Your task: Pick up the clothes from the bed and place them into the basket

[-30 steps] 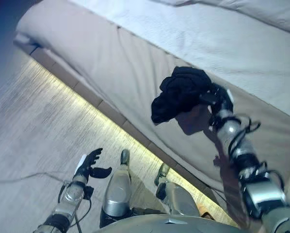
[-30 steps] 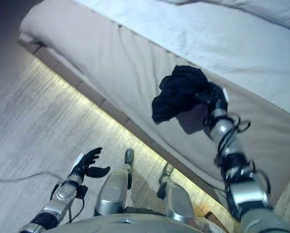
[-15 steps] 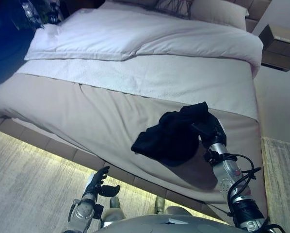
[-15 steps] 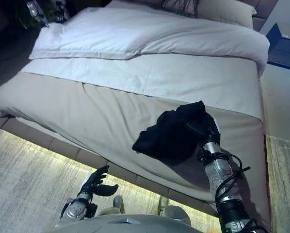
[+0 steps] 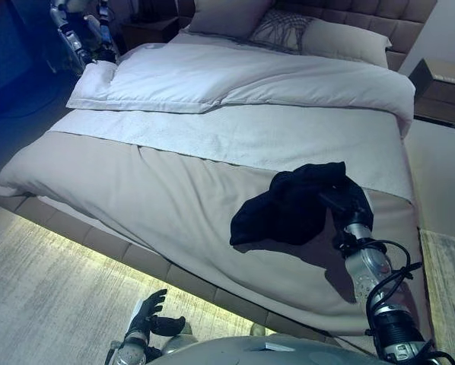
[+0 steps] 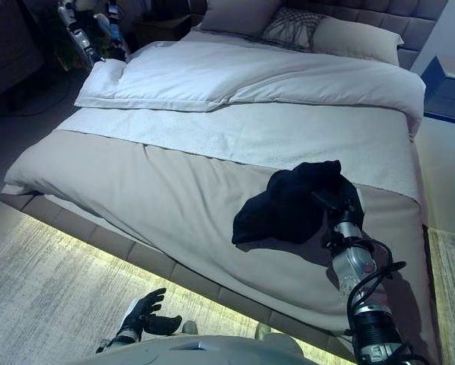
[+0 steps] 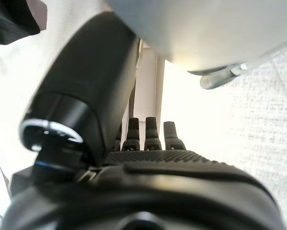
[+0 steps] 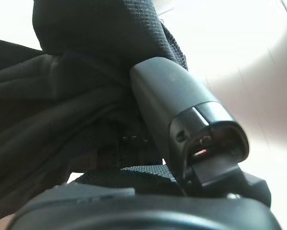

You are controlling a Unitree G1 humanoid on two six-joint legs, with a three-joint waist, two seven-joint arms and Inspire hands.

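Black clothes [image 5: 288,209] bunched in right hand [image 5: 351,204], fingers clamped on cloth, just above bed [image 5: 159,190] | left hand [image 6: 145,313] low, fingers relaxed apart, empty | pickup done; basket not in view, drop-off left.

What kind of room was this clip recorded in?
Most likely a bedroom: a large made bed with a white duvet and pillows against a padded headboard, and a nightstand beside it. The right hand holds a black garment.
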